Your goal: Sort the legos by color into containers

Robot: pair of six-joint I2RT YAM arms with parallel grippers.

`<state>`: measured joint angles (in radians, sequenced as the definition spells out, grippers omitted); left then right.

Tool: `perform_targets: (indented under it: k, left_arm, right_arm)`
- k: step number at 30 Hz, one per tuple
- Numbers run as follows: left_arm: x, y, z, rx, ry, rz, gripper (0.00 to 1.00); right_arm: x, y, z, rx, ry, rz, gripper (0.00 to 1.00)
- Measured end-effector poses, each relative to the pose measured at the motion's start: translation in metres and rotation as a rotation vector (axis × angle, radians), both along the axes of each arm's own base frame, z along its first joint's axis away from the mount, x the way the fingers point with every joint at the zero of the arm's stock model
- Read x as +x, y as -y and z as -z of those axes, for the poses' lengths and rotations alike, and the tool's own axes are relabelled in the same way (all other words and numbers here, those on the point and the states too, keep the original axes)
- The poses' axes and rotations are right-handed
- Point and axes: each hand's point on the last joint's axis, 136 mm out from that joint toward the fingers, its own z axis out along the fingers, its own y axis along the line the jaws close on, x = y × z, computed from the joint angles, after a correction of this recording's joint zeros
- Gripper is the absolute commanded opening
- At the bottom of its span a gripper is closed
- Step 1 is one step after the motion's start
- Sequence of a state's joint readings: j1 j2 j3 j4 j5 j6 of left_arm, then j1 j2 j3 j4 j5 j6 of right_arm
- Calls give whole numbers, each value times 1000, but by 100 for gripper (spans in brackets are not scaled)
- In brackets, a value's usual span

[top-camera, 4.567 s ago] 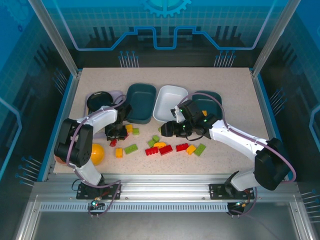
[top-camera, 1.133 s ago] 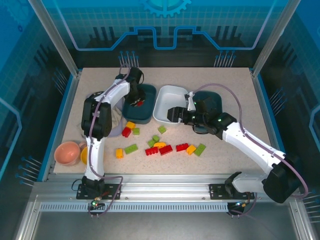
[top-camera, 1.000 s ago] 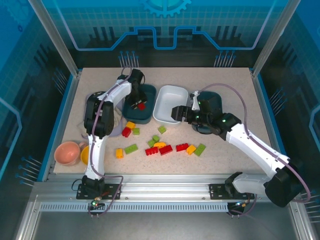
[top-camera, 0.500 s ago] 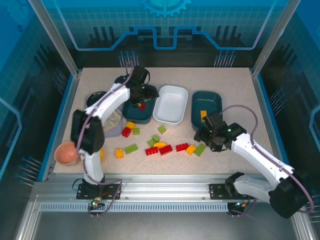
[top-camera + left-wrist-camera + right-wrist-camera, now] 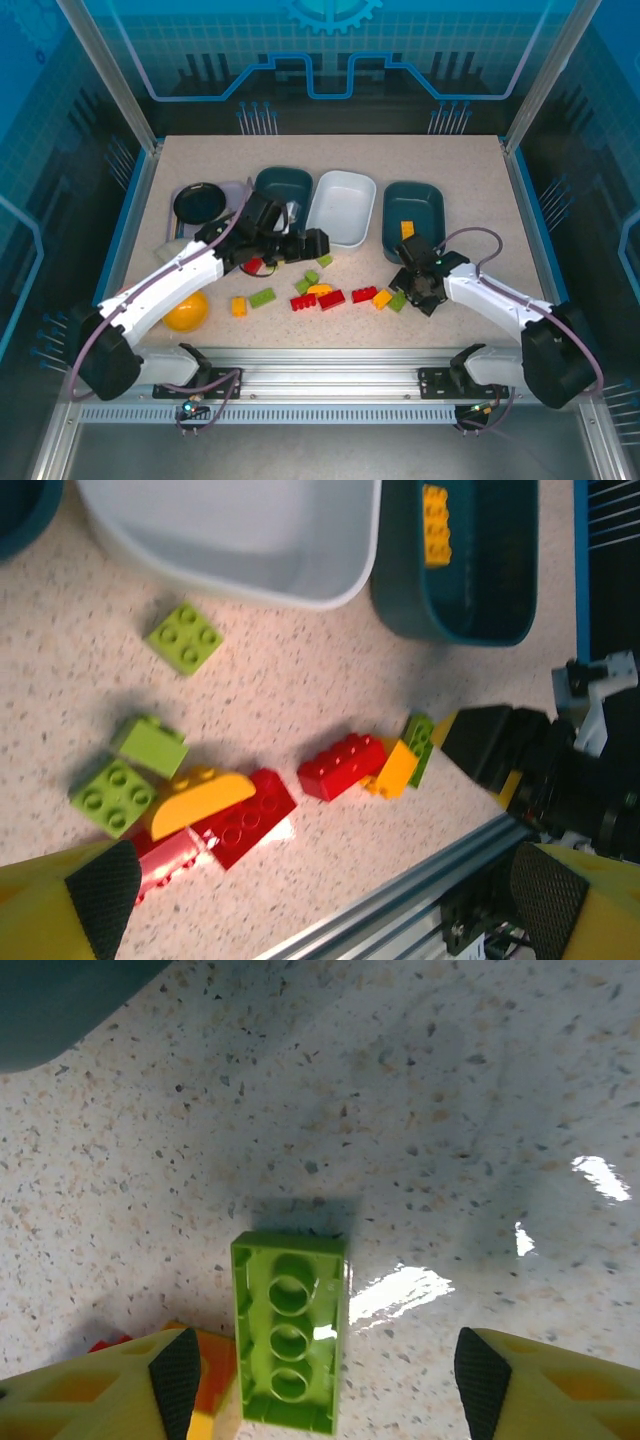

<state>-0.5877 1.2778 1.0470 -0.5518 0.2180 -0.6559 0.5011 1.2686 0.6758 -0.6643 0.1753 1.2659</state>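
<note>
— 3 trays: where do they stand?
— In a row at the back of the desk (image 5: 470, 170): the left teal tray (image 5: 283, 185), the white tray (image 5: 345, 200), then the right teal tray (image 5: 425, 200), which has 1 yellow-orange brick (image 5: 407, 230) in it.
— And the other bricks?
— The loose legos (image 5: 320, 289) lie scattered on the desk in front of the trays, red, green and orange mixed.
— The right pincer (image 5: 328, 1380)?
— Low over a lime green brick (image 5: 290, 1345) that lies hollow side up. Its jaws are apart, 1 finger on each side of the brick, with a gap on both sides.
— The left pincer (image 5: 325, 885)?
— Spread wide and holding nothing, above the loose legos, near the white tray's front edge.
</note>
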Motion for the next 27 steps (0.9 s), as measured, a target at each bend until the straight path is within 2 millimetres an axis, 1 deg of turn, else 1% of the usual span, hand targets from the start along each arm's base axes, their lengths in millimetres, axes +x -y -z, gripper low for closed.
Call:
perform_targets:
  k: [3, 5, 8, 13, 17, 21, 27]
  left_arm:
    - [-9, -5, 1, -9, 0, -6, 98]
    - [-12, -6, -3, -22, 6, -10, 98]
    - [-14, -4, -7, -33, 20, -6, 98]
    - [-15, -2, -8, -34, 21, 2, 98]
    - [-17, 0, -8, -34, 21, 10, 97]
    - [-18, 1, -8, -34, 20, 14, 97]
    - [-19, 3, -9, -38, 25, 20, 97]
  right_arm:
    - [3, -2, 5, 1, -5, 13, 67]
    - [4, -3, 8, -2, -11, 17, 64]
    - [6, -4, 15, -7, -29, 26, 61]
    - [10, -7, 23, -16, -55, 43, 57]
    - [13, -9, 26, -23, -74, 58, 49]
    - [9, -6, 28, -41, -100, 79, 40]
    - [9, -4, 25, -48, -98, 96, 32]
